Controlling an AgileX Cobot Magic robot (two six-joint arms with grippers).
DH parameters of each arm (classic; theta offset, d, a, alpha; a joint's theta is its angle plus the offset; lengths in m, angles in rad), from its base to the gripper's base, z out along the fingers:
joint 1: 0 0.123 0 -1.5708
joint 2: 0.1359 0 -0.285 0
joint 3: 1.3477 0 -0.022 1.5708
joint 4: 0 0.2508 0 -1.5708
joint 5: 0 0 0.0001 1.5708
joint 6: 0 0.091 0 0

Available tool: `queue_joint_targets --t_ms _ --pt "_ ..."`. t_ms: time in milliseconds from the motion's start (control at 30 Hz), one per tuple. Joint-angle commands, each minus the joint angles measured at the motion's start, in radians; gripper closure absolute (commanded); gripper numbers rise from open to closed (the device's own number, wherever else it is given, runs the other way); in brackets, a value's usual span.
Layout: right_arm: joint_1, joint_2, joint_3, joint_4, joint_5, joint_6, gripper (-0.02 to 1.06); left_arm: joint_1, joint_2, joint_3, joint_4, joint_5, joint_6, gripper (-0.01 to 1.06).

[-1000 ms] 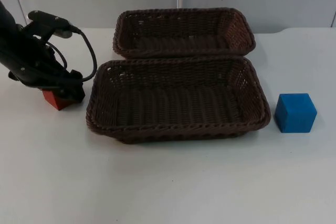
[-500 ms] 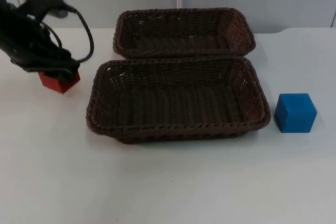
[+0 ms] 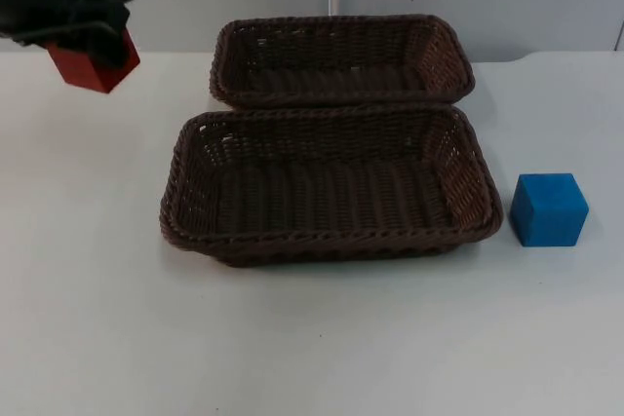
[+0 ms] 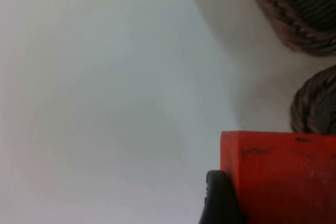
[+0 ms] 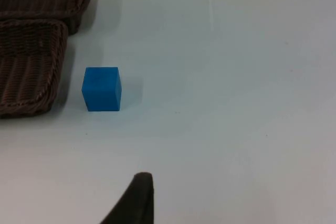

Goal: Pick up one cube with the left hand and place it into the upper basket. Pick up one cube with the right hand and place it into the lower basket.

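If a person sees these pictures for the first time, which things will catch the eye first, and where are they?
The eye goes first to the red cube, held in the air by the left gripper at the far left, beside the upper basket. Next come the two brown baskets in the middle, the lower basket nearer the camera. The blue cube sits alone on the white table, right of the lower basket.
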Motion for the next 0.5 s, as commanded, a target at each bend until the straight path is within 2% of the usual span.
queue_joint_targets --t_ms 0,100,233,467 --pt "-0.004 -0.004 0.007 -0.004 -0.008 -0.002 -0.01 -0.004 -0.039 -0.004 0.003 0.022 -0.044 1.05" --pt "-0.004 -0.004 0.007 -0.004 -0.008 -0.002 -0.01 -0.004 -0.067 -0.004 0.003 0.022 -0.094 1.05" --pt "-0.004 -0.004 0.007 -0.006 -0.008 -0.002 -0.01 -0.004 -0.075 -0.004 -0.007 0.009 -0.102 1.05" --pt "-0.004 -0.004 0.007 -0.006 -0.008 -0.002 -0.01 -0.004 -0.075 -0.004 -0.012 0.049 -0.106 1.05"
